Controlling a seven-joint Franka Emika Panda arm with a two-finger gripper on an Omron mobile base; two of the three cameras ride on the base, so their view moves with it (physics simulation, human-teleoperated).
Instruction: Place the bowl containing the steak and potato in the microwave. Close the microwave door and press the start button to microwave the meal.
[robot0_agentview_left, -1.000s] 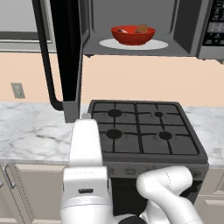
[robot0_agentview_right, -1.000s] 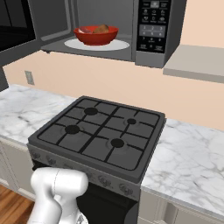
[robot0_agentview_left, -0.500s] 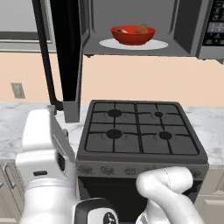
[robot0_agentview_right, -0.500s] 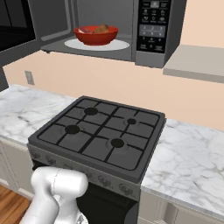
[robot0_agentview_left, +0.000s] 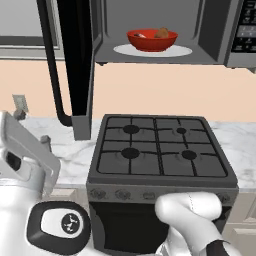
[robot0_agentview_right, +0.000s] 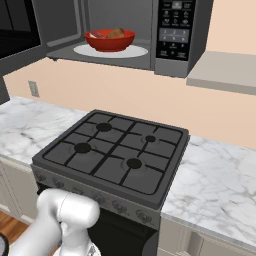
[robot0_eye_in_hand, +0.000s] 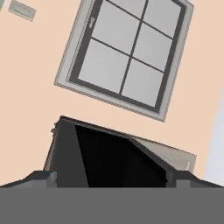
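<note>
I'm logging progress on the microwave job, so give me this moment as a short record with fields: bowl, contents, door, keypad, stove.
bowl: red bowl sits on the white turntable plate inside the microwave
contents: steak and potato in the bowl
door: microwave door open, swung out to the left
keypad: dark panel right of the cavity
stove: four-burner stove below, nothing on its grates
gripper: open or shut cannot be told

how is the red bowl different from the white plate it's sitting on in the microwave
The bowl is glossy red; the turntable plate is white. The bowl has raised walls and holds the steak and potato; the plate lies flat and carries only the bowl. The plate is wider, its rim showing all around the bowl. Both are round and sit inside the open microwave.
</note>
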